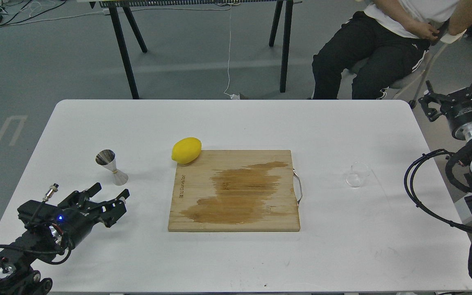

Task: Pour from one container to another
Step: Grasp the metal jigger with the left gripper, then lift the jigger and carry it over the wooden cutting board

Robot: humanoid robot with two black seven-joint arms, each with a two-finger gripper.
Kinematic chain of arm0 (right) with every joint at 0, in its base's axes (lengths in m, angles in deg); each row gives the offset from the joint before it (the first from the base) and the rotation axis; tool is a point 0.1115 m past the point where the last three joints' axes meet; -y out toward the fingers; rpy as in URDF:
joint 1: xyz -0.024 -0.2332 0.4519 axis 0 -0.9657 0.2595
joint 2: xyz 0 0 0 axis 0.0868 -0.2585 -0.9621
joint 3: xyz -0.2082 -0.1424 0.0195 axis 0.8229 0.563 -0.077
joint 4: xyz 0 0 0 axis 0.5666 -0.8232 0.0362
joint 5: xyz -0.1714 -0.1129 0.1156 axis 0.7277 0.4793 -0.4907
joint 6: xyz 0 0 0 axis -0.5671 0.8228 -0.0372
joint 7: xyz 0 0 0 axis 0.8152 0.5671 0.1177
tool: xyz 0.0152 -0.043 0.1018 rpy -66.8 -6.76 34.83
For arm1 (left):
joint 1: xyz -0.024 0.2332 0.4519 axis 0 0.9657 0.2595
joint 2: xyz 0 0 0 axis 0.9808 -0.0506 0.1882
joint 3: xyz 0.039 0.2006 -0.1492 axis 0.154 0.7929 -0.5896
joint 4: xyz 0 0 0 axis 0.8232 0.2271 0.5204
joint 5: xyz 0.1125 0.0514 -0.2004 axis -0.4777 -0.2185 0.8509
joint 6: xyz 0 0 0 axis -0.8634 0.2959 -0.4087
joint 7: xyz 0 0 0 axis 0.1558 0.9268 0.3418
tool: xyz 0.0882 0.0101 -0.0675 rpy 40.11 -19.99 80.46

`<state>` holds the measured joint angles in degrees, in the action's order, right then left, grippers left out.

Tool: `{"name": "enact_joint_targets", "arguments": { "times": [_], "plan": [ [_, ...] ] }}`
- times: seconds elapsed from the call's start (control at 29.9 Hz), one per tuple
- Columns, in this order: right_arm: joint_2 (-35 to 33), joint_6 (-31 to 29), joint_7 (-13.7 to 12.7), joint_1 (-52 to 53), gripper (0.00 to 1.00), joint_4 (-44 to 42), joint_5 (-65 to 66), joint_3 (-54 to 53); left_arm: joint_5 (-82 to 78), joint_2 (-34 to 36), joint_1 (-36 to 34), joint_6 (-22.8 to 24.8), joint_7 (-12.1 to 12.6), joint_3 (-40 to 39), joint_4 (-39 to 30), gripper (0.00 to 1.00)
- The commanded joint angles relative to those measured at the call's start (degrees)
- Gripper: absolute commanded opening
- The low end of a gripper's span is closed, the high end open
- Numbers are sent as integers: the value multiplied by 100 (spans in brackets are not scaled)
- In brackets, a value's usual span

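The steel jigger [112, 168] stands upright on the left part of the white table [236, 123]. Far across on the right side sits the clear glass cup [357, 175], upright and alone. My left gripper [110, 191] lies low over the table just in front of the jigger. Its fingers are spread open and hold nothing, a short gap away from the jigger's base. My right gripper [454, 86] hangs beyond the table's right edge, behind and to the right of the cup. It points away from me, open and empty.
A wooden cutting board [236, 190] with a dark wet stain and a metal handle lies mid-table. A yellow lemon [186, 150] rests at its far left corner. A seated person [383, 41] is behind the table at the right. Black cables loop off the right edge.
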<state>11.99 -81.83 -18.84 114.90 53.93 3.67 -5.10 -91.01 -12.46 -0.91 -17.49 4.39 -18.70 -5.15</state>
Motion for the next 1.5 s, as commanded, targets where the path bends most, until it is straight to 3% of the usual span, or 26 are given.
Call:
{"name": "enact_joint_targets", "arguments": {
  "times": [0.0, 0.33, 0.57, 0.9, 1.07, 1.3, 1.47],
  "plan": [
    [-1, 0, 0, 9, 100, 6, 0, -12, -14, -194, -366, -8, 83, 8, 564, 91],
    [-9, 0, 0, 9, 100, 6, 0, -12, -14, -713, -947, -61, 109, 184, 1330, 83],
    [-53, 0, 0, 0, 100, -3, 0, -47, 4, -879, -1096, -96, 171, 192, 1681, 65],
    [-45, 0, 0, 0, 100, 6, 0, -56, 13, -933, -1123, -210, 179, 193, 1787, 24],
    [-45, 0, 0, 0, 100, 6, 0, -47, 21, -933, -1167, -219, 179, 184, 1787, 12],
    [-97, 0, 0, 0, 100, -3, 0, -56, 65, -1003, -1553, -333, 170, 157, 1664, 9],
    [-141, 0, 0, 0, 100, -3, 0, -56, 13, -959, -1905, -395, 179, 193, 848, 9]
  ]
}}
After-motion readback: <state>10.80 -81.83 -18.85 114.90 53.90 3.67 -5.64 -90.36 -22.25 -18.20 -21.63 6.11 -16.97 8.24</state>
